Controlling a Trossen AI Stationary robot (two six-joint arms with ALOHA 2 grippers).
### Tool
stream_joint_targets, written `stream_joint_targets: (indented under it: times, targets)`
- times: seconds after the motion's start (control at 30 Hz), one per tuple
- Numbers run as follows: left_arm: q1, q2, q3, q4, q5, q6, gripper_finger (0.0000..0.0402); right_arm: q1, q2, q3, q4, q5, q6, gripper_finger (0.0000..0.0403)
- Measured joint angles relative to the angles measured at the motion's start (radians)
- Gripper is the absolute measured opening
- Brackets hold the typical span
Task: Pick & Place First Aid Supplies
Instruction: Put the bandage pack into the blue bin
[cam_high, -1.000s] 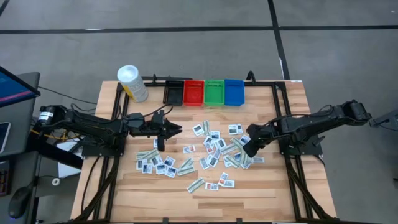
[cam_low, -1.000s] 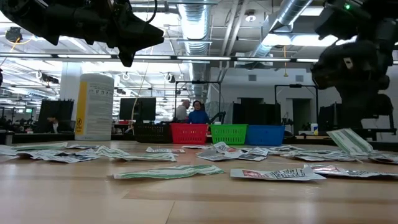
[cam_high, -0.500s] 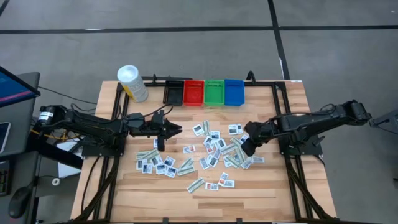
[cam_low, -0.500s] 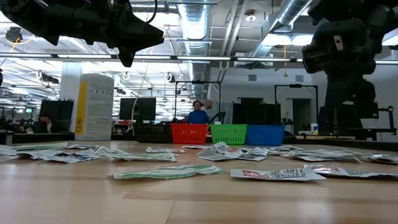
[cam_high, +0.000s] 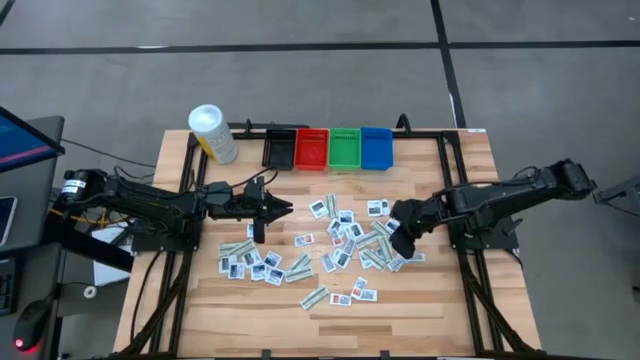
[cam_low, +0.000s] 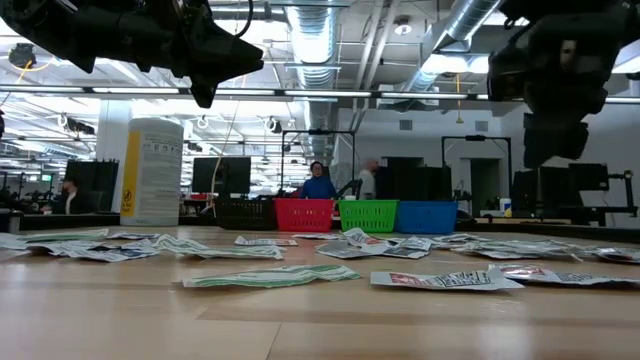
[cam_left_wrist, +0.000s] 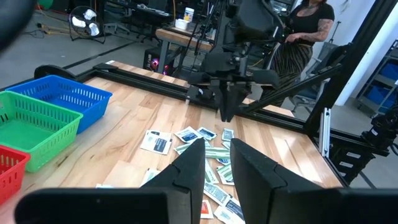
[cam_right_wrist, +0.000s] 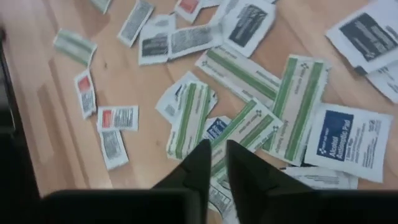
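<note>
Two dark arms are reaching in over a pale wooden slatted table (cam_high: 430, 290) edged by a black metal frame (cam_high: 440, 135), with grey floor lying all around it. Beyond the far edge, the low view is showing a large open workshop with ceiling ducts (cam_low: 320, 30), strip lights, desks and monitors, and people (cam_low: 318, 181) standing behind the bins.

Four small bins are sitting in a row at the far edge: black (cam_high: 279, 148), red (cam_high: 311, 148), green (cam_high: 344, 147) and blue (cam_high: 376, 147). A white canister with a yellow stripe (cam_high: 212, 133) is standing at the far left corner.

Dozens of first aid supplies (cam_high: 340, 240) are lying scattered flat across the middle of the table, squarish white packets mixed with longer green-striped strips (cam_right_wrist: 298, 102).

The left gripper (cam_high: 285, 208) is hovering above the table near the left side of the scatter, its fingers (cam_left_wrist: 189, 165) standing slightly apart and holding nothing. The right gripper (cam_high: 400, 240) is hanging just over the right end of the pile, its fingers (cam_right_wrist: 200, 160) parted by a narrow gap, with no packet between them.
</note>
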Motion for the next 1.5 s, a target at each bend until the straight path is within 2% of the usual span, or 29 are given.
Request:
stream_joint_targets:
  times: [0.33,0.5,0.67,1.0,1.13,1.5]
  targets:
    - [0.0,0.0,0.0,0.0,-0.01,0.0,0.0076,0.073,0.001,0.0,0.099,0.079,-0.371,0.02]
    - [0.0,0.0,0.0,0.0,-0.011,0.0,0.0076,0.111,0.023,0.0,0.114,0.08,-0.534,0.0235]
    - [0.0,0.0,0.0,0.0,-0.011,0.0,0.0076,0.127,0.13,0.0,0.106,0.109,-0.628,0.0229]
    - [0.0,0.0,0.0,0.0,-0.011,0.0,0.0076,0.162,0.403,-0.001,0.194,0.102,-0.634,0.0196]
    - [0.0,0.0,0.0,0.0,-0.011,0.0,0.0076,0.191,0.44,0.008,0.203,0.105,-0.62,0.0184]
    - [0.0,0.0,0.0,0.0,-0.011,0.001,0.0076,0.199,0.432,0.018,0.188,0.105,-0.617,0.0147]
